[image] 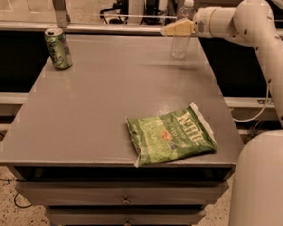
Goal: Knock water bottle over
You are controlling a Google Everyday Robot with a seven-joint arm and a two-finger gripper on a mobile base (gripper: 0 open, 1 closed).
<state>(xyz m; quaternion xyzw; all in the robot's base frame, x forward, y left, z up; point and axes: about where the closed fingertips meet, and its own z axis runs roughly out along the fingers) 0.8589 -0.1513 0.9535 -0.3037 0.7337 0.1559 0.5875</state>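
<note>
The gripper (167,30), jaws wide open, crosses the upright water bottle (179,46) high up, likely for tipping leverage; the green soda can (58,48) stands well beyond the jaw tips.

Surface (99,98) is showing smooth, matt grey, looking like painted metal. Water bottle (179,46) is showing clear ribbed plastic with a white cap. End effector (168,30), overlapping the bottle's upper part at the surface's far edge, is looking matt tan. The arm (253,18) behind it is reading as smooth white plastic. Soda can (58,48) is gleaming green metal. Chip bag (171,135) is looking crinkled, glossy green film.
</note>
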